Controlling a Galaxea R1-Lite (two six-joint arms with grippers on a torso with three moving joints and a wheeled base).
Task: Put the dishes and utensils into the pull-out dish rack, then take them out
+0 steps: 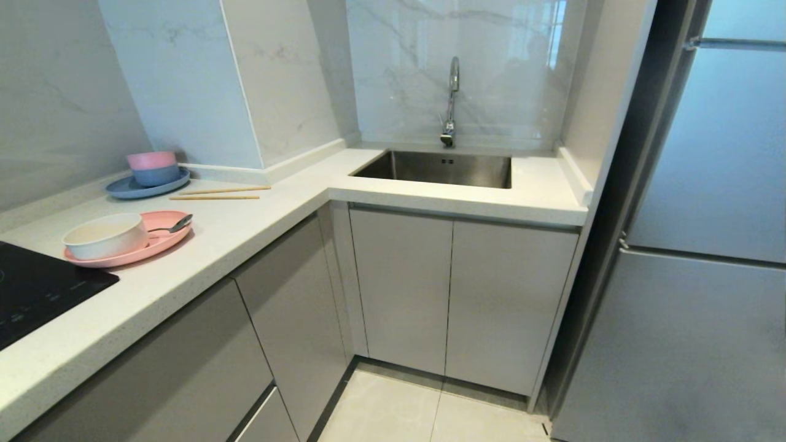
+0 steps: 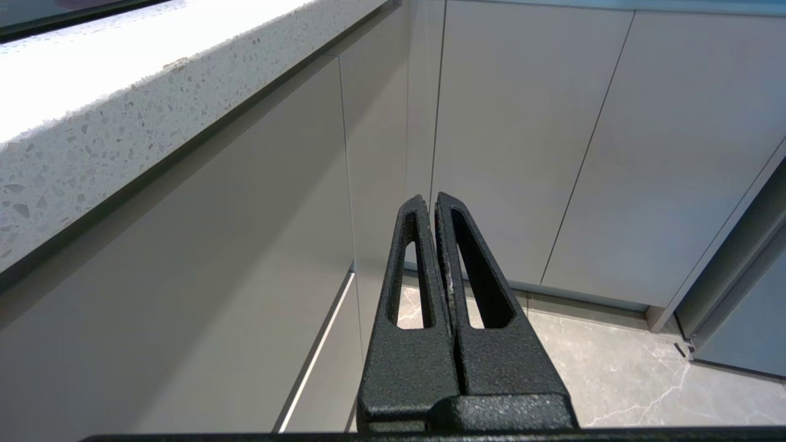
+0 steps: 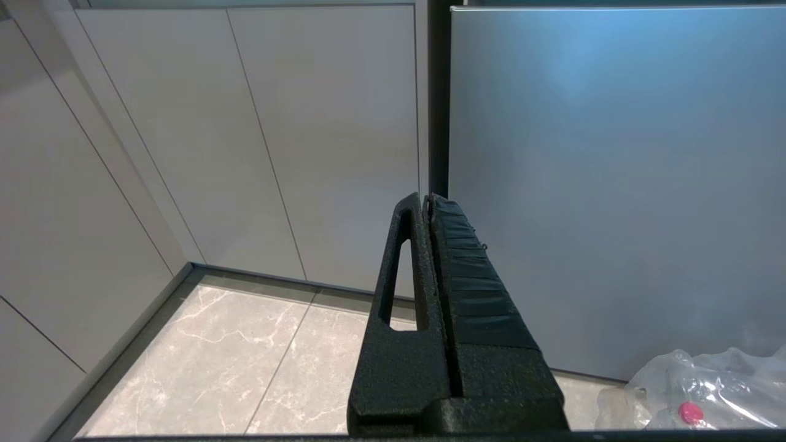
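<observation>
Both black grippers hang low before the grey cabinet doors, left gripper (image 2: 428, 199) and right gripper (image 3: 427, 199) pressed shut on nothing, while the large flat pink plate (image 1: 150, 244) waits far left on the white countertop (image 1: 258, 230); opening the still-closed rack should come first.

Head looks down on counter; wrists low, facing cabinet doors (image 2: 528, 147).

Far left on the tabletop (image 1: 258, 227): blue plate (image 1: 147, 186) carrying stacked blue and pink bowls (image 1: 153, 167). Farther right, steel sink (image 1: 442, 169) under a faucet (image 1: 451, 101); fridge (image 1: 706, 245) rightmost.
</observation>
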